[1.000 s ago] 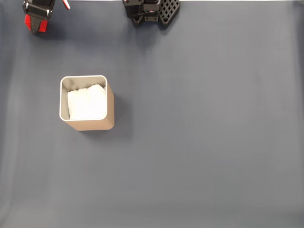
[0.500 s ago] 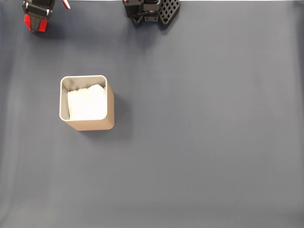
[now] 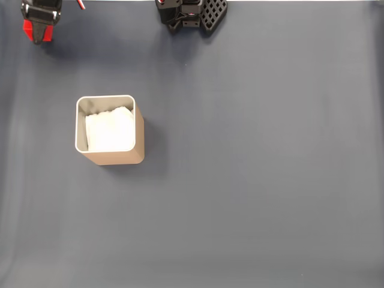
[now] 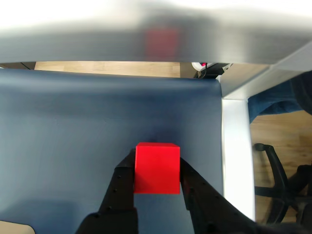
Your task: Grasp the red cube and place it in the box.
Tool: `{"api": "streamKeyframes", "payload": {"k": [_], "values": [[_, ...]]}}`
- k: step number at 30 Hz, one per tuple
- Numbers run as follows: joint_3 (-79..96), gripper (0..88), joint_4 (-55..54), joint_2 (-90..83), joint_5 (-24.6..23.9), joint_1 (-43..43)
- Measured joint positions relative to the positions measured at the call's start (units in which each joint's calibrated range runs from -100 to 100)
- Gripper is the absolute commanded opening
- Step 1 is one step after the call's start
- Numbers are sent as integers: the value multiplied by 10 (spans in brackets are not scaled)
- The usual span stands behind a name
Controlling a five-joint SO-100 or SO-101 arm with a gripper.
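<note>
In the wrist view the red cube (image 4: 157,167) sits squeezed between my two black fingers, with my gripper (image 4: 157,170) shut on it and held above the dark blue mat. In the fixed view my gripper (image 3: 39,24) is at the top left corner, and part of the red cube (image 3: 36,31) peeks out under it. The box (image 3: 110,129), tan with a pale rim and white padding inside, stands upright on the mat well below and to the right of the gripper.
The arm's black base (image 3: 192,13) stands at the mat's top edge in the fixed view. In the wrist view the mat's edge, a white table rim (image 4: 237,146) and a black office chair (image 4: 280,180) lie to the right.
The gripper with the red cube has shifted slightly left in the fixed view. The box has not moved.
</note>
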Motion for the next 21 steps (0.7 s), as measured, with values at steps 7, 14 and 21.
{"api": "streamKeyframes", "payload": {"k": [7,14,21], "values": [[-62,22,64,0,13,-21],[-131,20,137,-11,14,-48],[-197,18,200,-19,14,-81]]}}
